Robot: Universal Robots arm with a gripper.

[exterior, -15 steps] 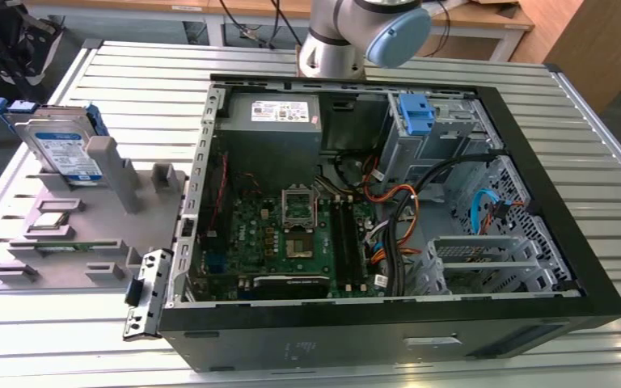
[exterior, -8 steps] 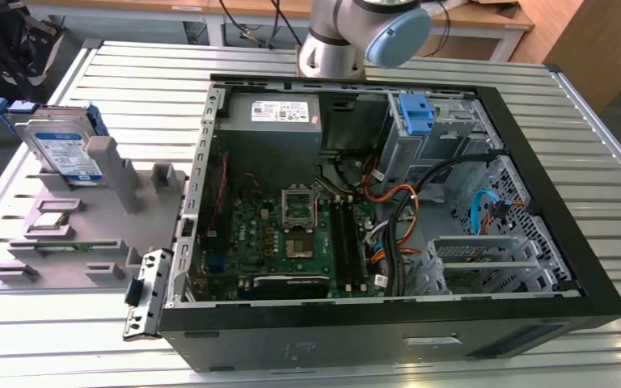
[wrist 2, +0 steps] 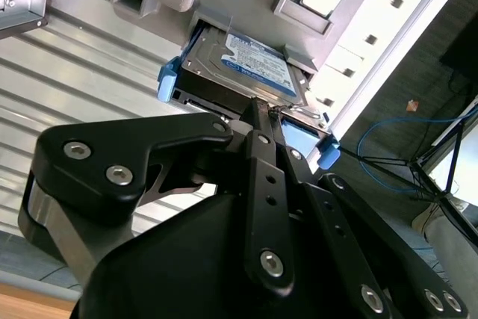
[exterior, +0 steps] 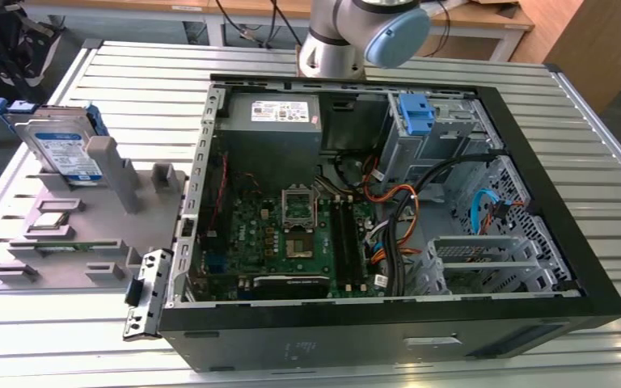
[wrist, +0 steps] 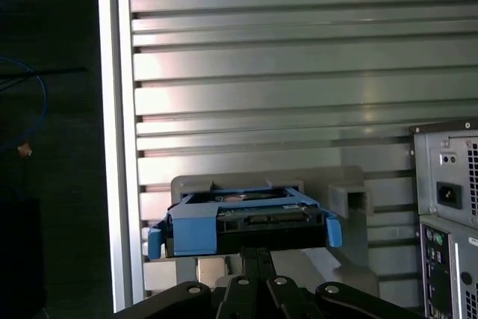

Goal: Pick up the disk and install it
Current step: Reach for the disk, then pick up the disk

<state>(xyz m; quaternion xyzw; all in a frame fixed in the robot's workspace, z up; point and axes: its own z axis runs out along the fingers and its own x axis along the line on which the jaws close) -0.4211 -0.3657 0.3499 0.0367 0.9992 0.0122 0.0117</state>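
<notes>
The disk (exterior: 61, 149) stands on edge in a slot of the grey fixture (exterior: 116, 218) at the exterior view's left. It is silver-grey with a blue-and-white label and blue side rails. In both wrist views the disk (wrist 2: 254, 65) (wrist: 246, 223) lies just beyond my gripper (wrist 2: 261, 110) (wrist: 256, 253). The black fingers are drawn together at their tips and hold nothing. They stand short of the disk's near edge, and I cannot tell whether they touch it. The arm's base (exterior: 343, 36) rises behind the case.
An open computer case (exterior: 601, 307) lies on the slatted metal table (exterior: 138, 73), with motherboard, cables, a power-supply box (exterior: 284, 111), a bare blue bracket (exterior: 416, 113) and a metal drive cage (exterior: 483, 259). The case's rear panel (wrist: 448, 207) stands beside the fixture.
</notes>
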